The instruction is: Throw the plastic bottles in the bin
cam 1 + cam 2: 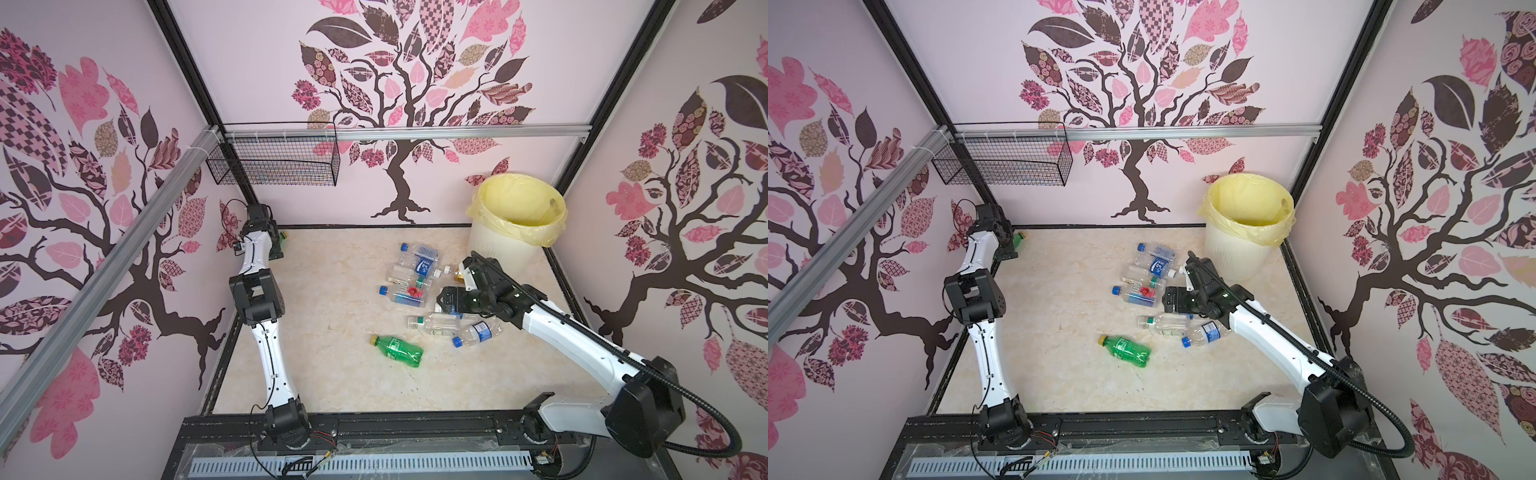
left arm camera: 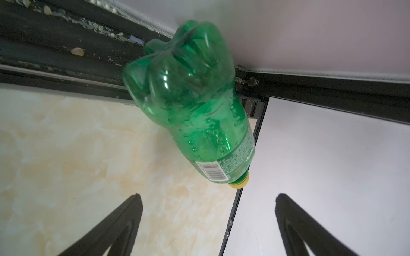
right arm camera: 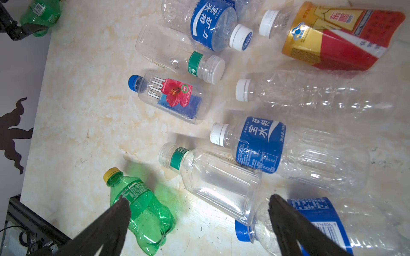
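Note:
Several plastic bottles [image 1: 415,274] lie in a loose heap mid-table, left of the white bin [image 1: 515,224] with its yellow bag. In both top views a green bottle [image 1: 1125,352] lies alone nearer the front. My right gripper [image 3: 198,198] hangs open over the heap, above bare table between the green Sprite bottle [image 3: 142,210] and a clear bottle [image 3: 213,186]. A red-gold bottle [image 3: 337,37] lies beyond. My left gripper [image 2: 208,196] is open in the far left corner, holding nothing. Just beyond its fingertips a second green bottle [image 2: 188,106] lies against the wall.
A black wire basket [image 1: 274,162] hangs on the back wall at the left, above the left arm. Black frame rails [image 1: 1100,226] edge the marble-patterned table. The bin [image 1: 1246,224] fills the back right corner.

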`<move>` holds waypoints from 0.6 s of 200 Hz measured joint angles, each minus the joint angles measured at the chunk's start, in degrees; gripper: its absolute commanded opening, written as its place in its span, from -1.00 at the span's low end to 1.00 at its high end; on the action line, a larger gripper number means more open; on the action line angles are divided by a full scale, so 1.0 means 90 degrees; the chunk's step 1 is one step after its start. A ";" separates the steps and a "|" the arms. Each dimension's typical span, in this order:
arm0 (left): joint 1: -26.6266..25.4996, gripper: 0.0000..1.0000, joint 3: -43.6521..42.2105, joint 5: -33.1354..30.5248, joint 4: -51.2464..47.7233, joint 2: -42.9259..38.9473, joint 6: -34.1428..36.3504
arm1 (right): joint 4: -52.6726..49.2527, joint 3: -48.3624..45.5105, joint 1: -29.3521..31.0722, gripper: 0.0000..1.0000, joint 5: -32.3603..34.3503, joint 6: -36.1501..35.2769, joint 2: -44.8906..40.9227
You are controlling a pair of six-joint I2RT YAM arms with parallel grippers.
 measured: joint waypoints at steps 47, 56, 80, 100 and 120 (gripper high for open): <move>0.0000 0.94 0.0000 -0.0104 0.0027 0.0073 -0.0187 | -0.0002 0.0000 -0.0063 0.99 0.0000 -0.0002 0.0000; 0.0002 0.94 0.0000 -0.0109 0.0034 0.0085 -0.0236 | -0.0002 0.0000 -0.0078 1.00 -0.0002 0.0000 0.0000; 0.0002 0.94 0.0007 -0.0131 0.0056 0.0119 -0.0338 | -0.0007 0.0000 -0.0085 0.99 -0.0005 -0.0002 0.0000; 0.0002 0.93 0.0090 -0.0158 0.0061 0.0204 -0.0396 | -0.0012 0.0000 -0.0095 0.99 -0.0007 -0.0002 0.0000; 0.0007 0.91 0.0112 -0.0175 0.0056 0.0262 -0.0478 | -0.0022 0.0000 -0.0119 0.99 -0.0007 -0.0002 0.0000</move>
